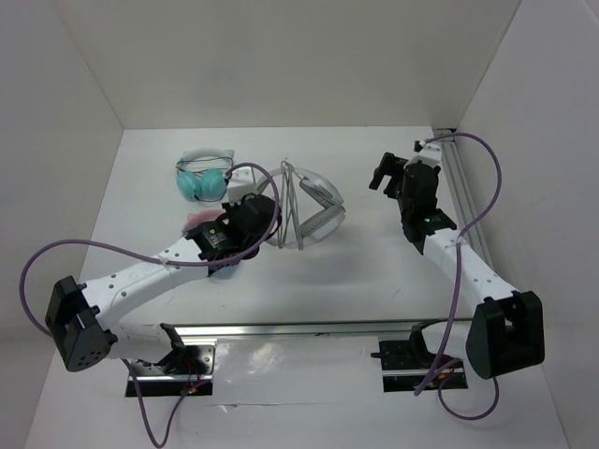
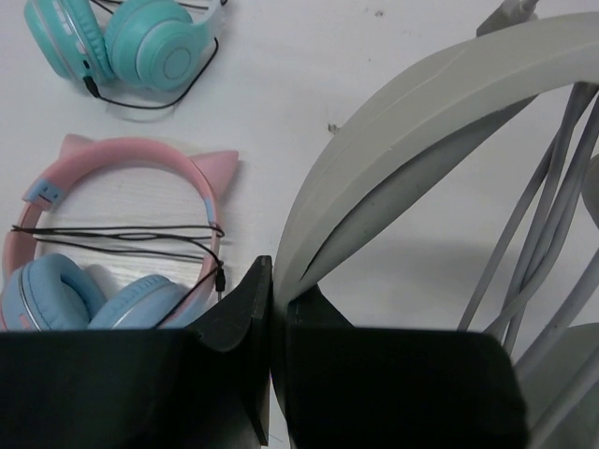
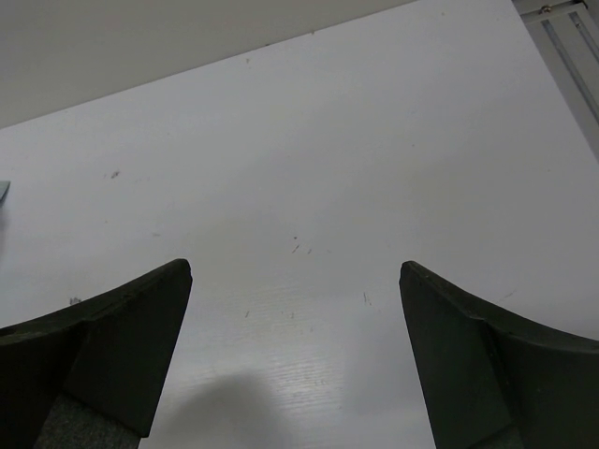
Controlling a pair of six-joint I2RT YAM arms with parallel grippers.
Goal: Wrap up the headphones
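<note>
The grey-white headphones [image 1: 314, 210] are held up over the middle of the white bench [image 1: 374, 271], a bit toward the back. The left claw [image 1: 271, 223] is at their left side. From the left wrist camera, its two black fingers [image 2: 234, 327] are pressed close together, and they pinch the low end of the wide headband [image 2: 421, 122]. The thin grey cable [image 2: 538, 215] runs in a few lines next to each other under the headband, off to the right.

Just beside the left arm sits a pink pair [image 2: 131, 159] with little cat ears and blue ear cups (a black cable is wound across it). Farther back is a teal pair [image 1: 201, 180] with its own black cable.

The right claw [image 1: 382, 173] is well apart from the headphones, over on the right side. Its fingers [image 3: 122, 346] are spread wide, with only bare bench between them.
</note>
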